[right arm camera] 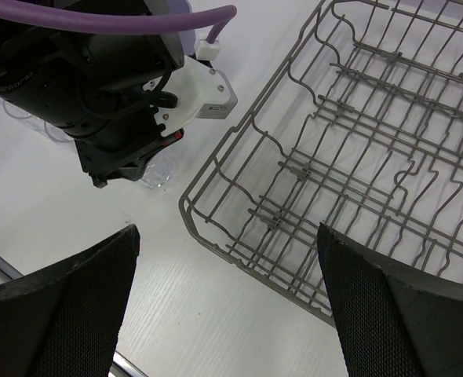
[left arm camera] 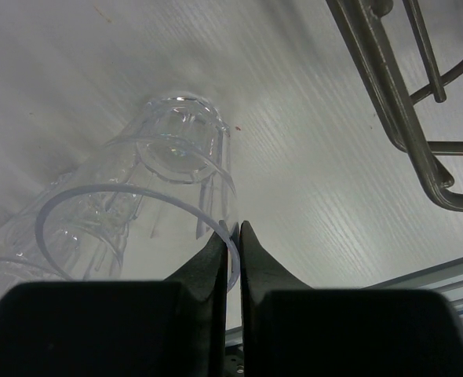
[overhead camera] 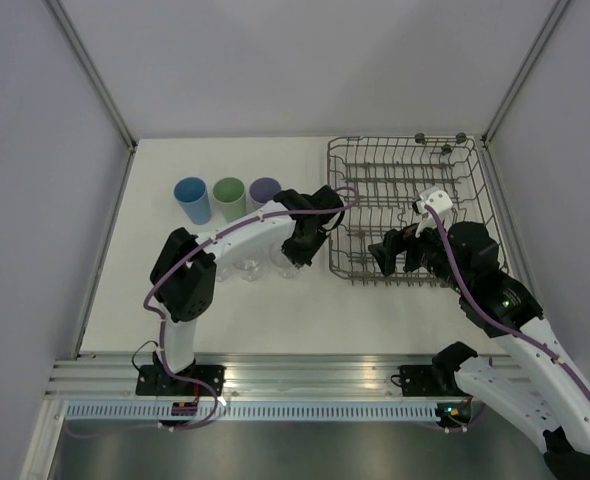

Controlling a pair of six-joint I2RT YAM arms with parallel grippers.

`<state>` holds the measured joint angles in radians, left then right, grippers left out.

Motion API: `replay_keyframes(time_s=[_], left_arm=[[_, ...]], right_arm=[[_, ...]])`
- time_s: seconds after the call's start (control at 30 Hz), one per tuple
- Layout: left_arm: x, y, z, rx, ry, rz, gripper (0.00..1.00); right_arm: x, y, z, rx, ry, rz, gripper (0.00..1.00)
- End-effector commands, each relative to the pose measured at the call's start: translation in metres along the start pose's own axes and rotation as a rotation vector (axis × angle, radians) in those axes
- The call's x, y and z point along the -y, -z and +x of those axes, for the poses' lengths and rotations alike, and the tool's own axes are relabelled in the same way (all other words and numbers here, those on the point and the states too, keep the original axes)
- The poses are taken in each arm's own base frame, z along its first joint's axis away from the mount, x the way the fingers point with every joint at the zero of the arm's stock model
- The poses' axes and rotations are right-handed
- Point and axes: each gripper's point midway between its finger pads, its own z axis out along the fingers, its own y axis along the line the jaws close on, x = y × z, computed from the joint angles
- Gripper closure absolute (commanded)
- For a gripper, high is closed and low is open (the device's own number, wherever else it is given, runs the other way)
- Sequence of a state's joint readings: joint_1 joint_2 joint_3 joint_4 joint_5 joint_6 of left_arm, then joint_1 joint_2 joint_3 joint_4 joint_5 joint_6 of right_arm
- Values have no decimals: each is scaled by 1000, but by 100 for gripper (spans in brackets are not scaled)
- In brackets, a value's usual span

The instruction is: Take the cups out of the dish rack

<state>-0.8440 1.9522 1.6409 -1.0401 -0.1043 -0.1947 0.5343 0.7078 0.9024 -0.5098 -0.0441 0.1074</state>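
The left gripper (left arm camera: 238,229) is pinching the thin rim wall of a short clear transparent glass (left arm camera: 176,157) at centre frame, left of the grey wire dish rack (overhead camera: 405,200). It is looking light, slippery and brittle. The right gripper (right arm camera: 227,232) is hanging wide open.

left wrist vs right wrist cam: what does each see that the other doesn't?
Left wrist only: the grip itself, the left end effector shut on the rim of a clear glass. Right wrist only: the right end effector open and holding nothing, the left arm's wrist from outside, and the inside of the dish rack, no cups in the part shown. Both: a rack corner and the white table.
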Motion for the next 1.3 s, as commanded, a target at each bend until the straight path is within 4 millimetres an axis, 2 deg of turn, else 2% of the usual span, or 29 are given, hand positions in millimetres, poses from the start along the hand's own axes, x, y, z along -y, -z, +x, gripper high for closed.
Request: replay_keyframes(time_s=[0.0, 0.43, 0.57, 0.93, 1.07, 1.27], left_arm=[[-8, -6, -2, 8, -38, -39, 92], [-10, -15, 7, -25, -42, -44, 89], [-10, -15, 8, -28, -39, -48, 86], [-10, -2, 1, 21, -10, -40, 62], [-8, 12, -5, 64, 6, -21, 51], [-7, 45, -18, 160, 29, 6, 37]], right_arm=[[-2, 6, -14, 38, 14, -2, 2], [-4, 7, -14, 41, 18, -8, 2], [-3, 7, -14, 42, 18, -7, 2], [-3, 7, -15, 45, 22, -5, 2], [-3, 7, -15, 42, 24, -5, 2], [-2, 7, -16, 46, 23, 4, 2]])
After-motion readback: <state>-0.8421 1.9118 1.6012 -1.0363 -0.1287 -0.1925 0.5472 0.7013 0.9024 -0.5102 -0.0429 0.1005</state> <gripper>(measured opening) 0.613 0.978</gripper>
